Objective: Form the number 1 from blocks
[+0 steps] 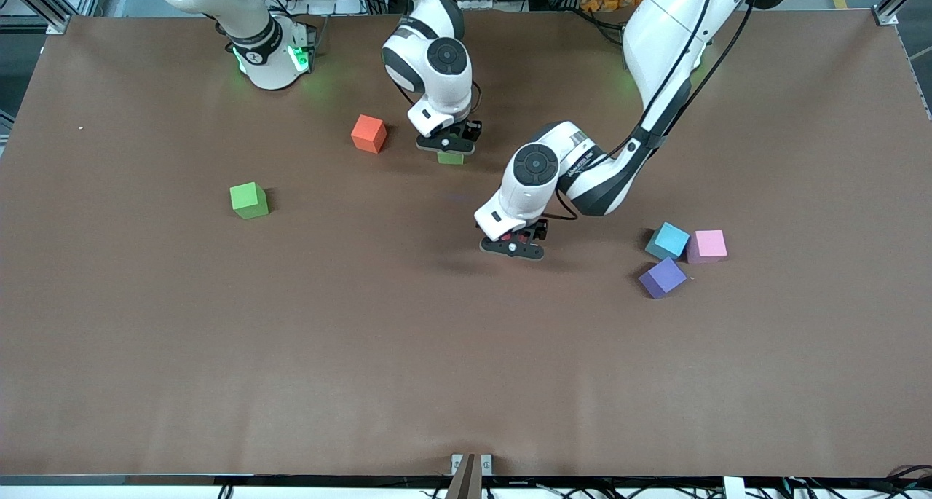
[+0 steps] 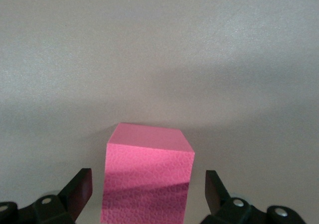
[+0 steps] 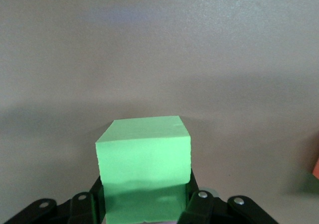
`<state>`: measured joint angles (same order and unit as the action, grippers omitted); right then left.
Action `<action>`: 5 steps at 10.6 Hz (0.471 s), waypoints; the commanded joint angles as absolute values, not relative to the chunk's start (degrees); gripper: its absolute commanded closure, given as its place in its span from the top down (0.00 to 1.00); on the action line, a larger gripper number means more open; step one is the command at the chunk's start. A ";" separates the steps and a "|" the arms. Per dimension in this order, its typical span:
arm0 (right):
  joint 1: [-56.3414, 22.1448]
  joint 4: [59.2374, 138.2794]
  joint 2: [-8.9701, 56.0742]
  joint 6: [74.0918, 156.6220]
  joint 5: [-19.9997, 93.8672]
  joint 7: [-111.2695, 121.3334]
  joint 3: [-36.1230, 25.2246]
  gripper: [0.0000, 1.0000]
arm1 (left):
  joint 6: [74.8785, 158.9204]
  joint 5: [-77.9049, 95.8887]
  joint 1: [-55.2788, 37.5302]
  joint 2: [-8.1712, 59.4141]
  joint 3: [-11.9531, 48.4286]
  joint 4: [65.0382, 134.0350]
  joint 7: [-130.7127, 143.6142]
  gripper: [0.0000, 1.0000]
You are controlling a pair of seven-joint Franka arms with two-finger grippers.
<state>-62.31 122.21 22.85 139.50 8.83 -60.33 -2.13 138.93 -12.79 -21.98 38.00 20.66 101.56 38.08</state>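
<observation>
My right gripper (image 1: 445, 148) (image 3: 144, 194) is shut on a bright green block (image 1: 451, 158) (image 3: 143, 157), low at the table in its middle, toward the robots' bases. My left gripper (image 1: 513, 245) (image 2: 147, 180) is open around a red block (image 1: 521, 235) (image 2: 148, 179), which looks pink-red in the left wrist view. That block stands on the table with a gap to each finger. A second green block (image 1: 249, 199) lies toward the right arm's end. The light pink block (image 1: 707, 245) and the purple block (image 1: 662, 277) lie toward the left arm's end.
An orange cube (image 1: 368, 133) sits beside the right gripper, toward the right arm's end. A light blue cube (image 1: 668, 240) touches the pink block, with the purple one just nearer the camera. The brown table (image 1: 364, 353) stretches wide toward the camera.
</observation>
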 commanded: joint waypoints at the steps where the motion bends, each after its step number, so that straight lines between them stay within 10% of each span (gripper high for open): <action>1: -63.28 123.23 20.57 138.43 9.58 -61.26 -2.90 1.00 | 139.31 -12.39 -23.20 38.76 19.69 100.37 37.18 0.94; 5: -60.57 121.90 16.72 135.45 9.49 -60.21 -4.21 1.00 | 139.22 -14.24 -23.20 38.06 18.02 100.46 35.95 0.00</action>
<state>-62.12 121.14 20.69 137.88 8.83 -60.43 -3.39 139.03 -13.27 -22.52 38.24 19.21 101.02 36.77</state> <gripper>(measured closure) 0.000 0.326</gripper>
